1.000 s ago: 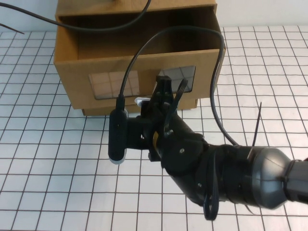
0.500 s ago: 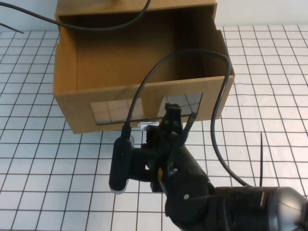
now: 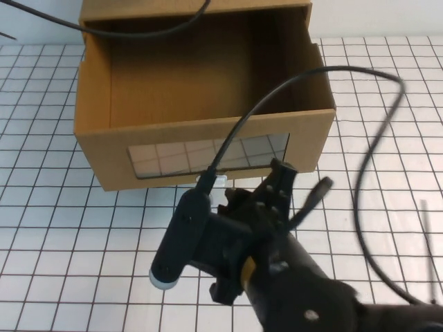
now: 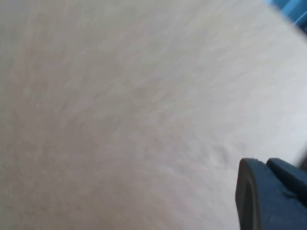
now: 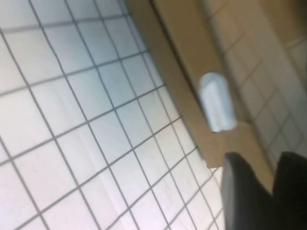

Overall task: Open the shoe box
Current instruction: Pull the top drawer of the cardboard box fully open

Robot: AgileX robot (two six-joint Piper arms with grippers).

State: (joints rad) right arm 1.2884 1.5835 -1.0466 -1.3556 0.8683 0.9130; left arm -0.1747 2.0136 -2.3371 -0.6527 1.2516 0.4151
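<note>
Shoe box (image 3: 201,142) looks open already, sitting just ahead of the right gripper (image 3: 299,181), fingers parted on nothing, tab (image 3: 216,179) just beside them. Next: back away cleanly. Left gripper (image 4: 268,196) hugs cardboard (image 4: 120,105), state unclear.

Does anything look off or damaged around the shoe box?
Nothing stands out. The shoe box drawer is slid out, intact, its white pull tab free. The right gripper sits open just in front of it; the left gripper is close against a plain tan surface.
</note>
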